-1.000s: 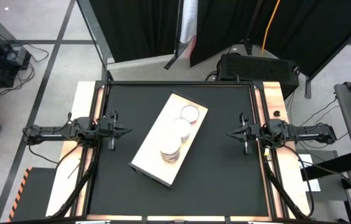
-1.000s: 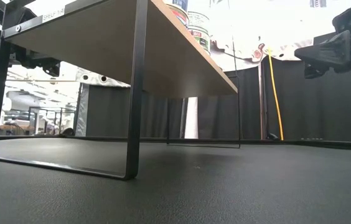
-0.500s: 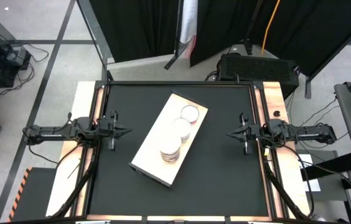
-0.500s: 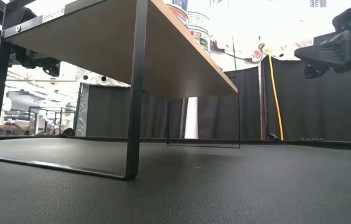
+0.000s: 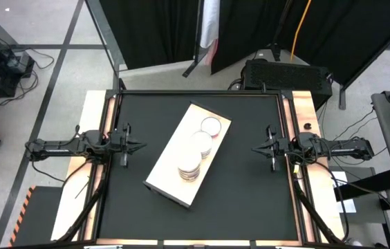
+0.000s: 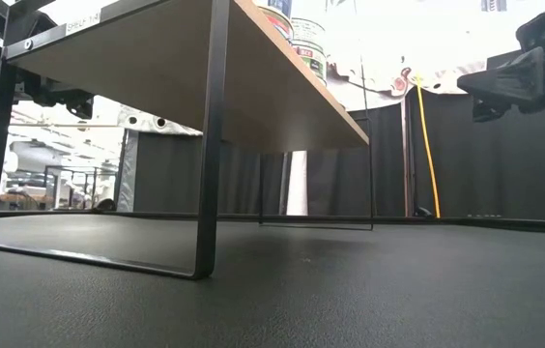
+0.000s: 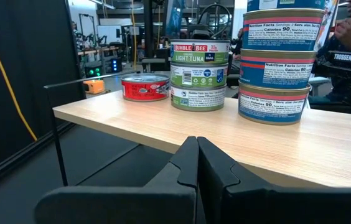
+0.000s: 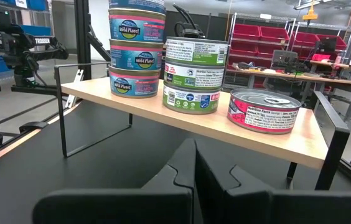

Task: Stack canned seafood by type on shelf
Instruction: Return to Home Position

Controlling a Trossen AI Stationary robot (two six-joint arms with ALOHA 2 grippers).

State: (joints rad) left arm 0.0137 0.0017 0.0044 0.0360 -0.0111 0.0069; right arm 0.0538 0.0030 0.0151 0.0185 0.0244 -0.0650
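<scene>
The tins (image 5: 200, 144) are sitting along one long edge of the shelf (image 5: 169, 166); the left gripper (image 5: 134, 145) and right gripper (image 5: 261, 148) are hovering pinched closed at opposite edges of the worktop (image 5: 243, 200), well apart from them.

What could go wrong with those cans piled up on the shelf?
The blue stack is the tallest pile, so a bump to the shelf could perhaps topple it. All the tins, also the green stack and the red tin, stand close to the shelf's long edge on the right arm's side, so a sliding tin might drop onto the black table. The left gripper and right gripper rest shut at the table's sides, apart from the shelf, so a bump seems unlikely.
</scene>
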